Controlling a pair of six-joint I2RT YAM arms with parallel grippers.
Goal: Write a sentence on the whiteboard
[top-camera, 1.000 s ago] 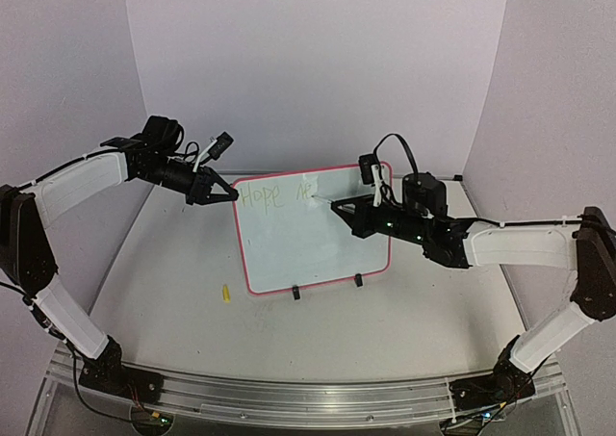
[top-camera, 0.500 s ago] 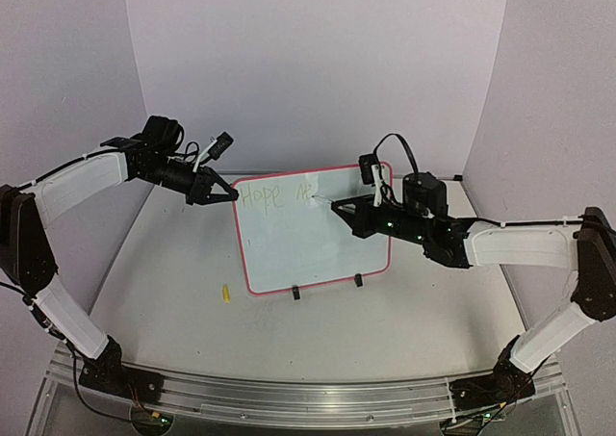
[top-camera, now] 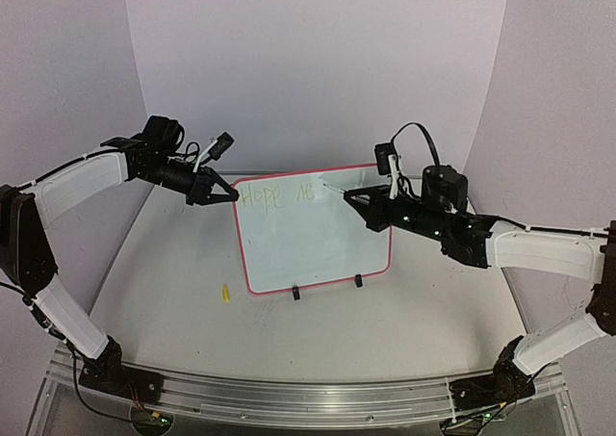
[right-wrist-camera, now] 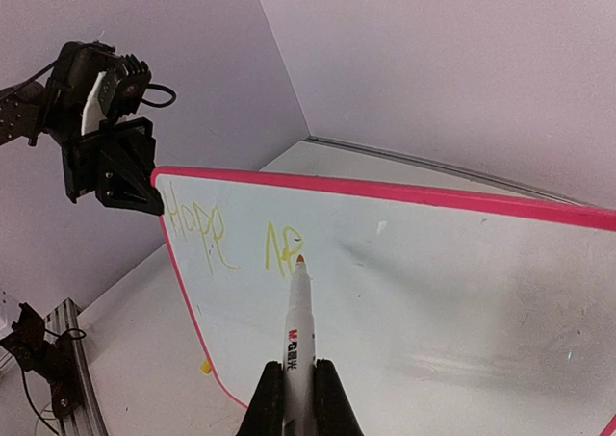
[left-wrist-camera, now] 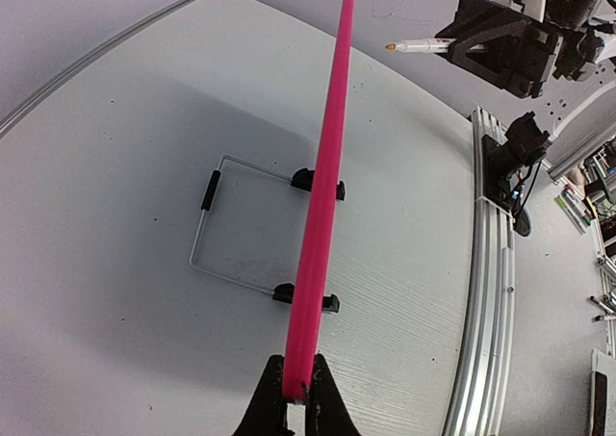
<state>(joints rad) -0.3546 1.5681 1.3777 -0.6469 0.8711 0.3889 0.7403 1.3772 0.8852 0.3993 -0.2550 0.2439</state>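
The whiteboard [top-camera: 313, 234] stands upright on two black clip feet, white with a red-pink frame. Faint yellow-green writing [top-camera: 277, 195] reads "Hope" and part of a second word along its top; it also shows in the right wrist view [right-wrist-camera: 236, 239]. My left gripper [top-camera: 227, 194] is shut on the board's top left corner; the left wrist view shows the pink frame edge [left-wrist-camera: 322, 195] between its jaws [left-wrist-camera: 296, 397]. My right gripper [top-camera: 361, 205] is shut on a white marker [right-wrist-camera: 298, 335], whose orange tip sits at the last letter; contact with the board is unclear.
A small yellow marker cap [top-camera: 226, 293] lies on the table left of the board's lower corner. A wire stand [left-wrist-camera: 245, 229] props the board from behind. Purple walls enclose the back and sides. An aluminium rail [top-camera: 289, 397] runs along the near edge.
My right arm has drawn back to the right and up, and the marker tip has shifted along the top line. More of the second word now shows. The left arm and board have not moved.
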